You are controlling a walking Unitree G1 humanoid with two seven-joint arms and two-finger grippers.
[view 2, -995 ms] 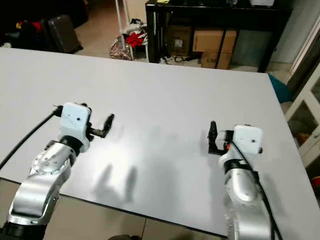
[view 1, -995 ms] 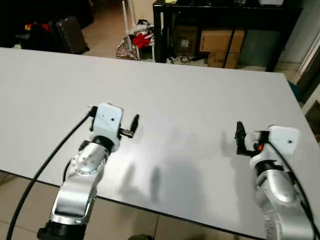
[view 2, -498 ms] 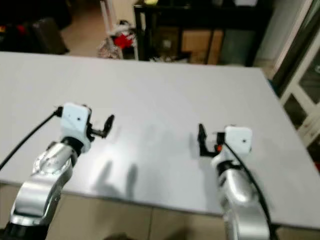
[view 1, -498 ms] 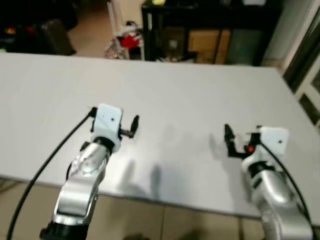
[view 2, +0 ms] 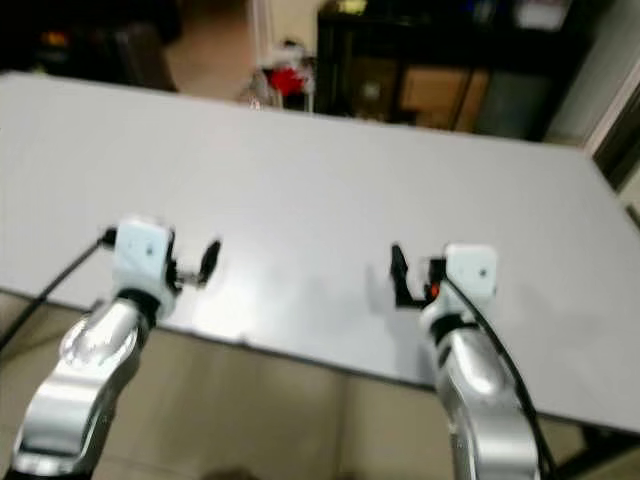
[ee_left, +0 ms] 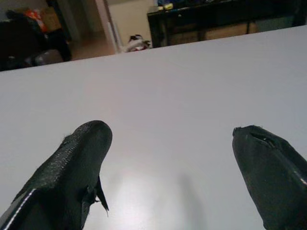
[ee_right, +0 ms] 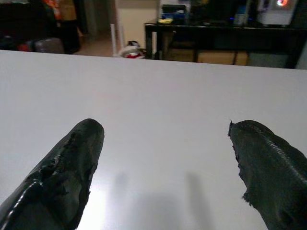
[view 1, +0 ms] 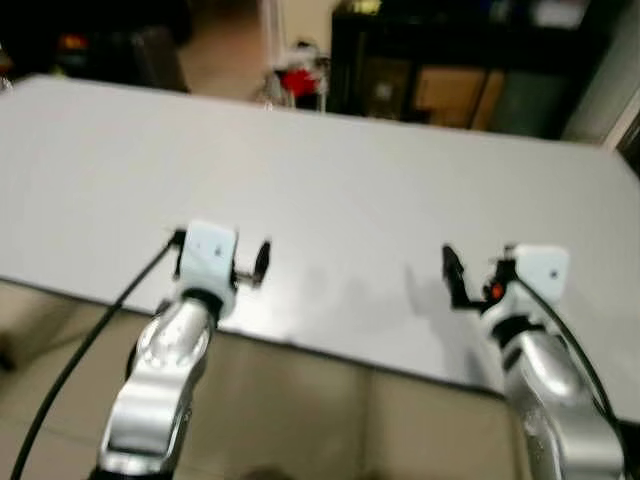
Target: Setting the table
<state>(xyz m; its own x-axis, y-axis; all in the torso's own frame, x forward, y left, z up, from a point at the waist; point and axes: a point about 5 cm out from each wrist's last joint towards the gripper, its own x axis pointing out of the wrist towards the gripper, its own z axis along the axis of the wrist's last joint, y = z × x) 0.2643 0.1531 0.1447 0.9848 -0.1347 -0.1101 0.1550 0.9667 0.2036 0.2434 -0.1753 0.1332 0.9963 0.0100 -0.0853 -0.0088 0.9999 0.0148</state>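
Backing off has shifted the whole head view: more floor [view 1: 330,410] now shows below the near edge of the white surface [view 1: 360,190], and both arms reach only just past that edge. Left claw [ee_left: 172,158] and right claw [ee_right: 165,158] hover low over bare tabletop, fingers spread wide apart, gripping nothing. Wrist views show the dark shelf unit [ee_right: 225,40] and red bundle [ee_right: 132,51] small and soft; head views blur them.
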